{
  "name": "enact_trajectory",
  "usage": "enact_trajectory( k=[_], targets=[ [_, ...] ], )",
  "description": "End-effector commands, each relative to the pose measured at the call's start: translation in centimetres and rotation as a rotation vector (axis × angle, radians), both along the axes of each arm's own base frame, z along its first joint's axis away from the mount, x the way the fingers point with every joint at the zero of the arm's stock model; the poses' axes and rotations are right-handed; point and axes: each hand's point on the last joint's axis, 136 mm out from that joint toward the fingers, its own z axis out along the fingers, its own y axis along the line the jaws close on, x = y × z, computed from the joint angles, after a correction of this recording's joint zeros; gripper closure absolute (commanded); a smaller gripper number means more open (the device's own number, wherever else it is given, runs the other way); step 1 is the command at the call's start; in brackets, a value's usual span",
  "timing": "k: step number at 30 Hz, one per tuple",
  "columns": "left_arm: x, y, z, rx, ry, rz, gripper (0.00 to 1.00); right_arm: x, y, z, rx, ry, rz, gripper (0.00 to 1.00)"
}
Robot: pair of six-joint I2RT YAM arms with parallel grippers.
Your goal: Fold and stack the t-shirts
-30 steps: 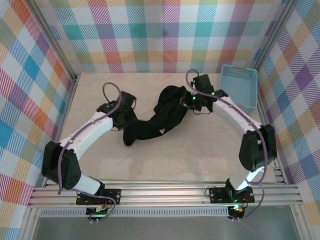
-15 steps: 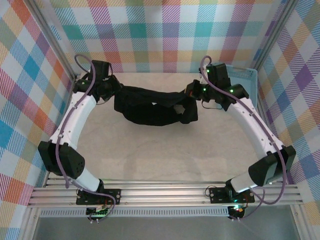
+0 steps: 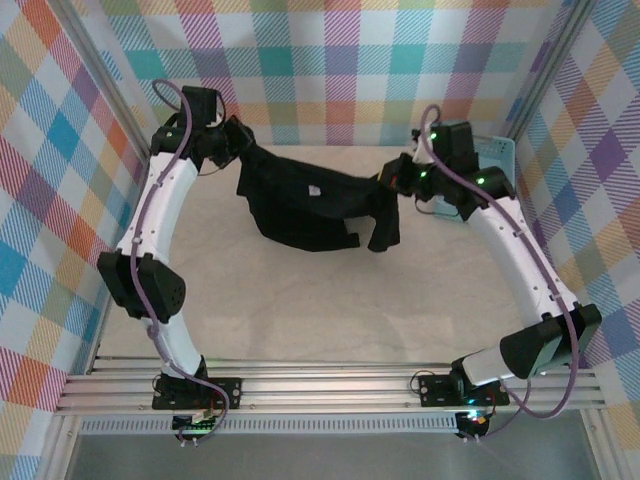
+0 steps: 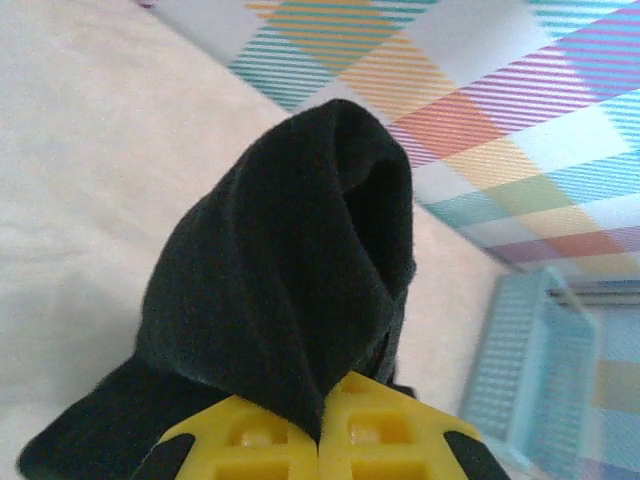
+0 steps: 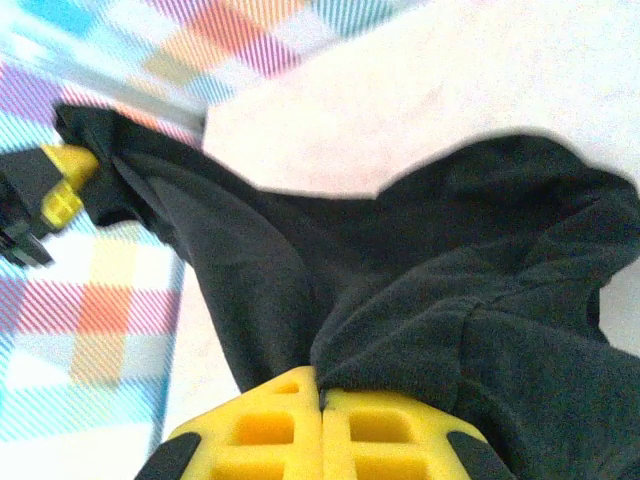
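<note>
Pinching t-shirt (image 3: 300, 205) at opposite ends: left hand (image 3: 236, 150) clamped shut on bunched cloth, right hand (image 3: 392, 180) likewise. T-shirt stretched between them over far part of surface (image 3: 300, 320), middle sagging. Risks: cloth slipping from pinch under tension; bunched grips laying t-shirt down twisted; right hand snagging basket (image 3: 497, 150) just beside it.

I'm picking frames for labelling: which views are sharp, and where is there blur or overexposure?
Top external: sharp, evenly lit, though the black t-shirt shows little fold detail. Left wrist: the light-blue basket is blurred. Right wrist: the table looks washed out.
</note>
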Motion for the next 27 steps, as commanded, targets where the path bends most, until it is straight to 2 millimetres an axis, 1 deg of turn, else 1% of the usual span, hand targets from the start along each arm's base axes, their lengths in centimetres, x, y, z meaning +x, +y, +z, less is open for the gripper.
enact_trajectory(
  k=[1, 2, 4, 5, 7, 8, 10, 12, 13, 15, 18, 19, 20, 21, 22, 23, 24, 25, 26, 27],
  targets=[
    [2.6, -2.4, 4.6, -0.18, -0.128, -0.072, 1.0, 1.6, -1.9, 5.6, 0.104, -0.103, -0.045, 1.0],
    [3.3, -3.3, 5.9, -0.225, -0.16, -0.098, 1.0, 1.8, -2.4, 6.9, 0.118, -0.127, -0.054, 1.0],
    [3.9, -4.7, 8.5, -0.28, -0.222, -0.137, 1.0, 1.7, -3.3, 9.4, 0.138, -0.181, -0.065, 1.0],
    [3.9, -5.3, 10.5, -0.296, -0.27, -0.158, 1.0, 1.2, -3.5, 10.8, 0.147, -0.213, -0.064, 1.0],
    [3.8, -5.7, 13.6, -0.314, -0.34, -0.179, 1.0, 0.1, -3.6, 12.8, 0.164, -0.26, -0.048, 1.0],
    [3.6, -5.7, 14.9, -0.32, -0.374, -0.183, 1.0, -0.7, -3.4, 13.4, 0.178, -0.27, -0.03, 1.0],
    [3.4, -4.8, 16.4, -0.314, -0.412, -0.167, 1.0, -2.2, -2.6, 14.0, 0.224, -0.272, 0.025, 1.0],
    [3.5, -3.3, 16.6, -0.292, -0.416, -0.128, 1.0, -3.9, -1.0, 13.7, 0.269, -0.27, 0.096, 1.0],
    [3.6, -2.3, 16.1, -0.263, -0.403, -0.101, 1.0, -4.9, 0.2, 13.3, 0.292, -0.26, 0.146, 1.0],
    [3.9, 0.0, 13.9, -0.198, -0.342, -0.023, 1.0, -6.7, 3.3, 11.3, 0.313, -0.201, 0.244, 1.0],
    [4.8, 3.6, 9.1, -0.084, -0.22, 0.093, 1.0, -9.5, 10.4, 6.4, 0.306, -0.088, 0.395, 1.0],
    [4.9, 5.0, 6.9, -0.037, -0.165, 0.14, 1.0, -10.5, 13.2, 4.3, 0.31, -0.037, 0.438, 1.0],
    [5.0, 6.2, 4.6, 0.002, -0.102, 0.179, 0.97, -11.4, 15.9, 2.0, 0.31, 0.017, 0.474, 1.0],
    [5.0, 7.1, 2.6, 0.027, -0.049, 0.202, 0.93, -12.1, 18.3, -0.2, 0.298, 0.068, 0.505, 1.0],
    [4.8, 7.8, 0.5, 0.061, 0.014, 0.213, 0.82, -12.7, 20.9, -2.6, 0.278, 0.122, 0.536, 1.0],
    [4.4, 8.6, -1.4, 0.107, 0.077, 0.231, 0.61, -13.1, 23.0, -4.9, 0.265, 0.182, 0.557, 1.0],
    [3.7, 9.1, -2.5, 0.144, 0.123, 0.237, 0.47, -13.3, 24.6, -7.0, 0.26, 0.244, 0.574, 0.91],
    [2.8, 9.5, -3.8, 0.184, 0.178, 0.245, 0.37, -13.4, 26.0, -8.8, 0.264, 0.303, 0.595, 0.74],
    [1.6, 10.1, -4.7, 0.225, 0.227, 0.262, 0.33, -13.3, 26.8, -10.6, 0.262, 0.359, 0.605, 0.61],
    [0.4, 10.6, -5.1, 0.259, 0.256, 0.275, 0.32, -13.3, 27.1, -11.6, 0.252, 0.388, 0.612, 0.51]
  ],
)
